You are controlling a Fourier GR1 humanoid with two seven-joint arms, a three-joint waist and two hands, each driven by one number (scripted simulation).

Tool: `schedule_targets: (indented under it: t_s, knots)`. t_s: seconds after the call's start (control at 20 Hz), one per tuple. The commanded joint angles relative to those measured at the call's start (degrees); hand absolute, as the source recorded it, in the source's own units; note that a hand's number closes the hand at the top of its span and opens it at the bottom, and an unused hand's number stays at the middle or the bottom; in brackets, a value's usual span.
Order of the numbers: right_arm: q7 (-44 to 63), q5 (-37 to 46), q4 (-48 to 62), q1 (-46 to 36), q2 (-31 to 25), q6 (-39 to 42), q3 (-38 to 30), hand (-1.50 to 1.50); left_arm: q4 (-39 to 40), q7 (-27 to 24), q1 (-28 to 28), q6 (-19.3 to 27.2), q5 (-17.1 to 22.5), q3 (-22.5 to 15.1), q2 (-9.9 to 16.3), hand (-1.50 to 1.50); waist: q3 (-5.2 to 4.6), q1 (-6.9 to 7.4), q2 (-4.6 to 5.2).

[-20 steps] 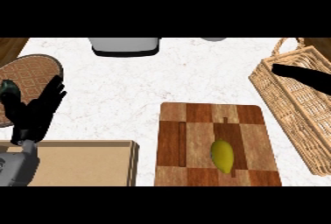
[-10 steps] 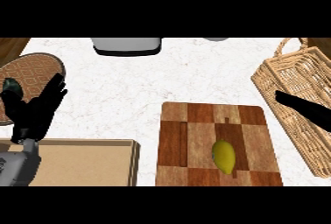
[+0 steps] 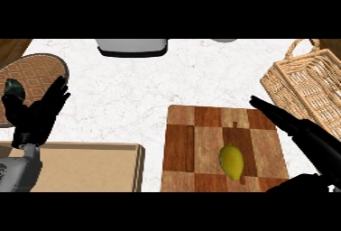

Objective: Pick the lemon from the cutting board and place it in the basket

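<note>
We see a white marble tabletop point(image 3: 140, 94); lemon point(image 3: 231, 161) on cutting board point(image 3: 200, 149), right hand point(image 3: 293, 126) outstretched, left hand point(image 3: 36, 113) spread, basket point(image 3: 306, 85) at right edge.

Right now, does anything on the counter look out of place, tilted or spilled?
Nothing stands out. The lemon lies flat on the cutting board, and the basket stands beside the board at the right. Nothing is spilled. The right hand is stretched over the board's right edge; the left hand rests open at the left.
</note>
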Motion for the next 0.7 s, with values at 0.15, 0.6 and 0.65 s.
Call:
schedule_targets:
  t_s: [0.15,0.6,0.65]
  knots:
    - [-8.47,14.09,9.95,3.0,7.24,-8.0,9.34,-1.5,3.16,-2.18,-0.71,-1.72,-1.15,2.13,-1.08,0.0,-0.04,-0.06,0.0]
    - [-7.51,16.44,19.32,-3.88,7.68,-2.89,6.91,-1.5,-1.96,3.55,-1.63,-0.86,-4.31,2.06,-3.69,0.0,-0.05,-0.03,-0.08]
    - [-10.91,16.11,16.09,1.6,4.79,-2.19,5.52,-1.5,-0.15,-0.21,0.86,-3.82,-2.67,4.45,-3.01,0.0,-0.06,-0.18,-0.1]
